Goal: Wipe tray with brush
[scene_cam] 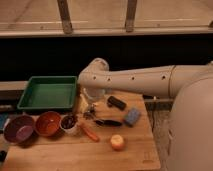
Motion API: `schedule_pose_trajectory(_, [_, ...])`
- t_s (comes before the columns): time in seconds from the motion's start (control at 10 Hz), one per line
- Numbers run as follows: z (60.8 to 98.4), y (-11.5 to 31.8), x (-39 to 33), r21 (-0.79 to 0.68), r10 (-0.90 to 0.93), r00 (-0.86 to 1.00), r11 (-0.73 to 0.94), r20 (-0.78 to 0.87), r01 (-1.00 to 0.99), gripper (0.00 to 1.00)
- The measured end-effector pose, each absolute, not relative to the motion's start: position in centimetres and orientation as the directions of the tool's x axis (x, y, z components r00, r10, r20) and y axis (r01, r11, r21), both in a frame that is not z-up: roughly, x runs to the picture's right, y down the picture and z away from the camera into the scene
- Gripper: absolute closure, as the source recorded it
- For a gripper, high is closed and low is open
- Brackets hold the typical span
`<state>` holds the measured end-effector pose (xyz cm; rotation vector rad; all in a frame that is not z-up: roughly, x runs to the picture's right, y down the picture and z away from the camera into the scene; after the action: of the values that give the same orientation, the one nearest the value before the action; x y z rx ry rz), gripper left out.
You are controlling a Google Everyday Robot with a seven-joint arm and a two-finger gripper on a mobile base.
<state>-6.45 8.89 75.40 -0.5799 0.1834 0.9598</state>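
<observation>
Tray (49, 79), green and shallow, sits at the back left of the wooden table (100, 156), its floor bare. The robot's pale body fills the right edge and is cut off by the frame; from it the white arm (145, 81) reaches left across the table's rear and bends down just beside the tray's right rim. In front of the tray stand a purple bowl (19, 129) and an orange bowl (48, 124), then a small white cup (69, 123) with dark contents too dim to name. Right of centre lie a blue-grey sponge (132, 116) and a chunky black block (116, 103). The brush (108, 122) lies flat between cup and sponge, dark and slim, its bristle end hard to tell from its handle. A round orange fruit (117, 142) and an orange stick-like item (90, 133) sit nearer the front. The gripper (90, 111) hangs below the arm's bend, just beside the brush, fingers spread and holding nothing, partly lost in shadow.
</observation>
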Motion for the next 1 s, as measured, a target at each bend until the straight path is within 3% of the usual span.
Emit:
schedule_pose_trajectory(0.6, [75.7, 9.5, -6.7, -0.397, 0.717, 0.562, 0.414, -0.413, -0.820, 0.26])
schedule_pose_trajectory(1.0, [79.2, 10.8, -4.9, -0.398, 0.690, 0.539, 0.375, -0.483, -0.837, 0.26])
